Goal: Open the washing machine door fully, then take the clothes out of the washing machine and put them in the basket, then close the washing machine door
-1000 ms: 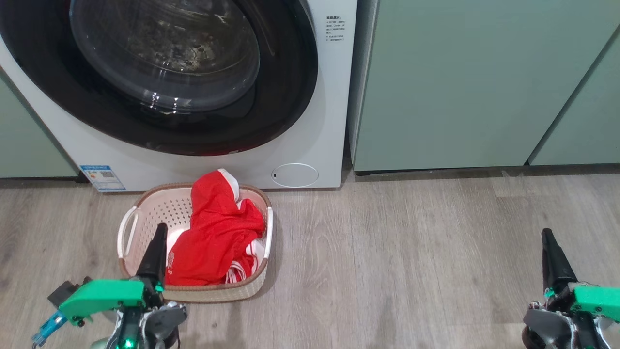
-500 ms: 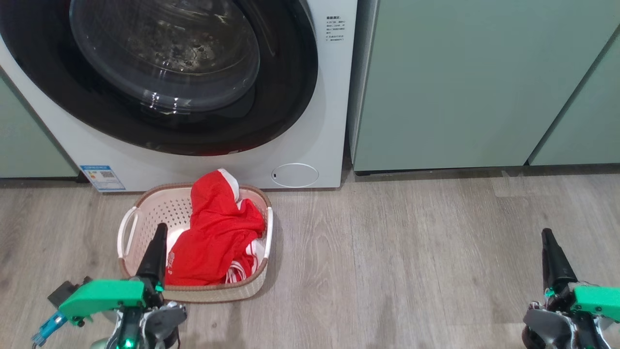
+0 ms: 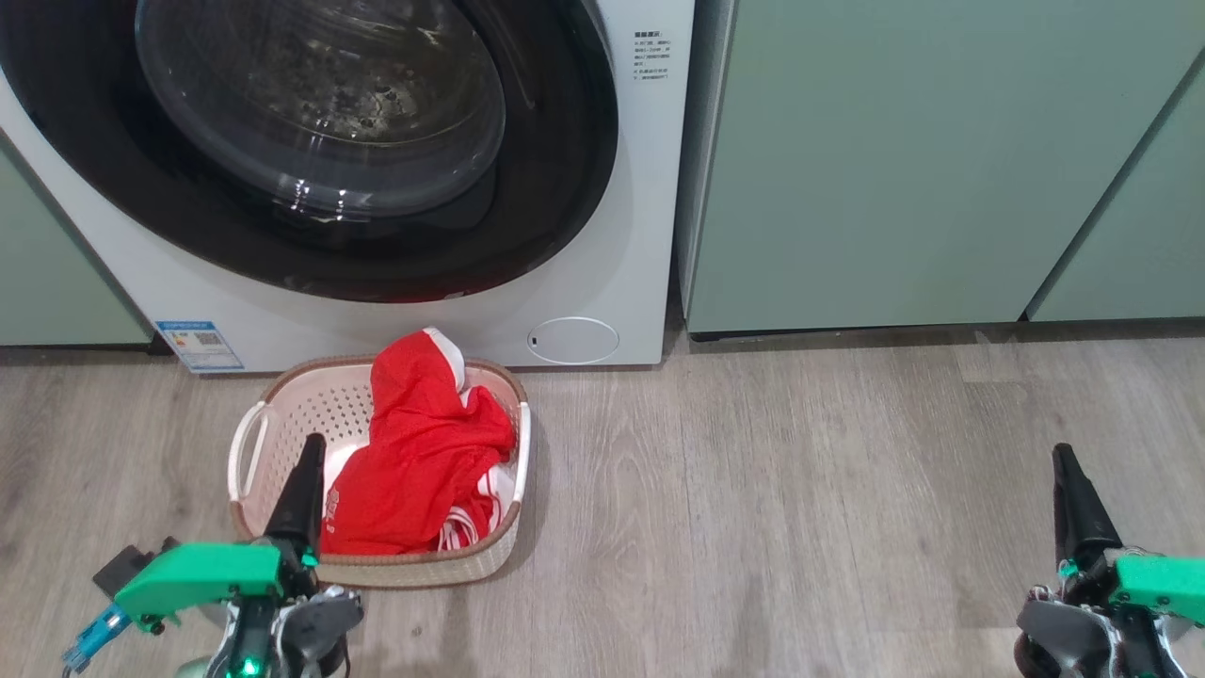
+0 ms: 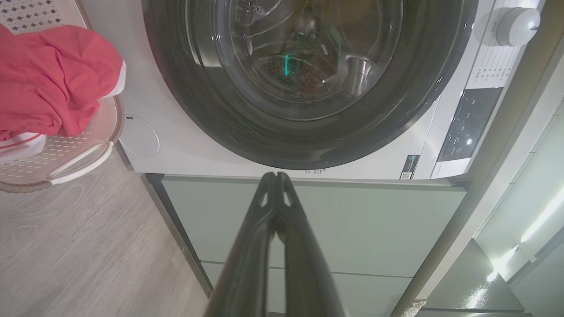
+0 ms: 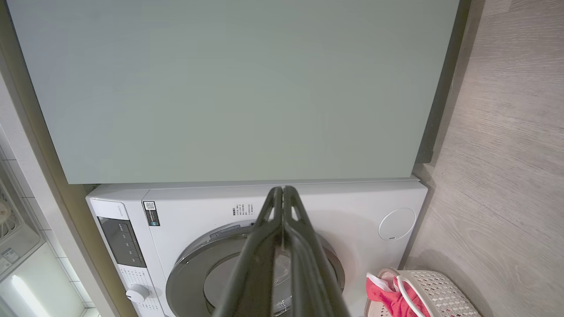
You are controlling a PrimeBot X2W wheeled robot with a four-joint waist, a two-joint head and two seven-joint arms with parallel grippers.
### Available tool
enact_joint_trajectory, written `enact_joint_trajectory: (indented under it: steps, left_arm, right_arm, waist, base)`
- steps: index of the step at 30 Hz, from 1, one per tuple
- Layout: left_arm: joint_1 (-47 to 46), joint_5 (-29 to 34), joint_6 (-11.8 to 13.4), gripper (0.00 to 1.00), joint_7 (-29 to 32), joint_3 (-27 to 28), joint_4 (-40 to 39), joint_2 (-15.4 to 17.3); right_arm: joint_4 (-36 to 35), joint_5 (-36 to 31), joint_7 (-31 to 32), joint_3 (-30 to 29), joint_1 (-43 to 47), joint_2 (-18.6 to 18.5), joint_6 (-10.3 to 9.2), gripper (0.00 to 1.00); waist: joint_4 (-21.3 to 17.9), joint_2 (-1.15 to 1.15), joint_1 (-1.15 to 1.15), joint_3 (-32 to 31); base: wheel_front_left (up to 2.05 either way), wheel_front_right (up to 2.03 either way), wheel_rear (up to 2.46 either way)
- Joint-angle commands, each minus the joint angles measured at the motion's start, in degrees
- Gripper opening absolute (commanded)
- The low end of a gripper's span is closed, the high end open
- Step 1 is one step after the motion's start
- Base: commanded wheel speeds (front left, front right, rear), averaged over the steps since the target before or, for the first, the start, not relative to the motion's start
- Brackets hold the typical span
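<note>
Red white-trimmed clothes [image 3: 414, 471] fill cream perforated plastic basket [image 3: 282, 414]; black-rimmed round glass door [image 3: 565, 141] closed; we note left gripper [image 4: 276, 176] and right gripper [image 5: 282, 189] jaws pressed together.

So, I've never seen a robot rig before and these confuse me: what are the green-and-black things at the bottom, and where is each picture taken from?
The wide picture is from the robot's head, looking down. Those are its left gripper and right gripper, both shut, holding nothing. The other two come from wrist cameras looking along each gripper's fingers, so they seem turned. On the floor, the basket holds the clothes, before the washing machine; its door looks closed.
</note>
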Motion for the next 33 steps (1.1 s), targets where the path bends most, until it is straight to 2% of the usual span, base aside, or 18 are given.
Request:
enact_joint_trajectory:
  steps: [1, 33]
  left_arm:
    - [-2.97, -0.22, 0.03, 0.0, 0.36, 1.84, -2.02, 0.28]
    - [-2.97, -0.23, 0.03, 0.0, 0.35, 1.83, -2.02, 0.28]
  right_arm:
    - [-2.2, 0.35, 0.34, 1.07, -2.64, -0.55, -0.03, 0.0]
    - [-2.2, 0.35, 0.33, 1.07, -2.64, -0.55, -0.03, 0.0]
  waist:
    - [0.0, 0.0, 0.0, 0.0]
    - [0.0, 0.0, 0.0, 0.0]
  base:
    - [0.0, 0.0, 0.0]
    - [0.0, 0.0, 0.0]
